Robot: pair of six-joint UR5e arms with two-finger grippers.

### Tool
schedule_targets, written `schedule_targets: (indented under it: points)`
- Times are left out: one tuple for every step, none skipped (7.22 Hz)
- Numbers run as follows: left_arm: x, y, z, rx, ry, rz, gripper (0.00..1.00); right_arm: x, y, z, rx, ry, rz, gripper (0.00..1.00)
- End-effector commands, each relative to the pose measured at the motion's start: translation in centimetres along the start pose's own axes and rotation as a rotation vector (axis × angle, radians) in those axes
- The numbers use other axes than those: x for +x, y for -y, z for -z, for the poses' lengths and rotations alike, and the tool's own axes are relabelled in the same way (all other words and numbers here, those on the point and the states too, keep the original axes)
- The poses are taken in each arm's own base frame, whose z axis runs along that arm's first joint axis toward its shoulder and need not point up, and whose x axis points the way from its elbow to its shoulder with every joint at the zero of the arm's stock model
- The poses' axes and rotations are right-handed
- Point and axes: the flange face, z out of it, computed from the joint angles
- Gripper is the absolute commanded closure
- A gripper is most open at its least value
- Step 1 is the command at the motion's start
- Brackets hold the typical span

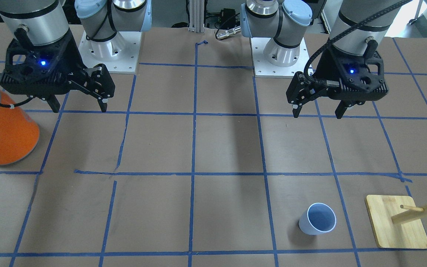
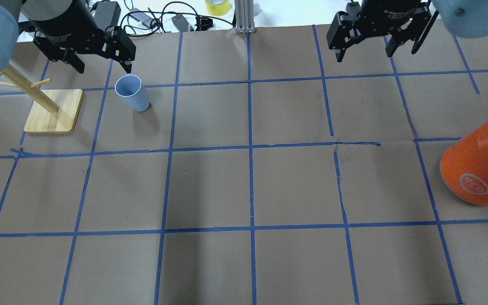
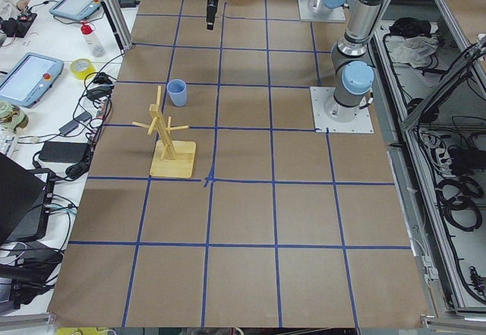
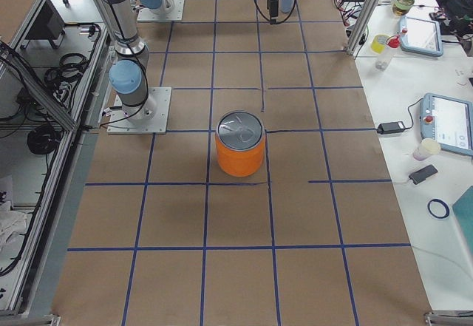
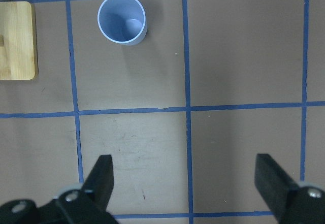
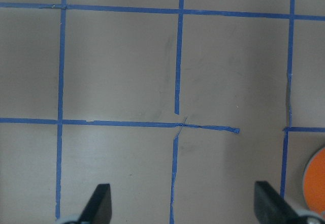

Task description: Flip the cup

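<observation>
Right now the left gripper (image 5: 187, 183) is hanging above the table (image 5: 238, 56) with its fingers (image 5: 101, 178) standing wide apart and holding nothing. The cup (image 5: 122, 19) is standing upright, mouth up, out ahead of those fingers. It is roughly in line with the finger on the wrist view's left and not touching either one. Only bare brown paper crossed by blue tape lines (image 5: 187, 109) is lying between the fingers and the cup. A wooden peg rack (image 2: 53, 112) is standing near the cup, further out past that same finger's outer side, with one tape line between the two. The right gripper (image 6: 183, 203) is hovering well apart from the cup, its fingers likewise splayed and empty. An orange can (image 6: 317, 183) is sitting upright beyond the outer side of one of its fingers.
</observation>
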Motion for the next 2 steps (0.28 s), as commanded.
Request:
schedule_targets:
  points:
    - [0.06, -0.16, 0.04, -0.001, 0.001, -0.001, 0.0, 0.0, -0.02, 0.03, 0.001, 0.0, 0.0, 0.0]
    - [0.14, -0.24, 0.06, -0.001, 0.0, -0.003, 0.0, 0.0, -0.02, 0.03, 0.001, 0.0, -0.001, 0.0]
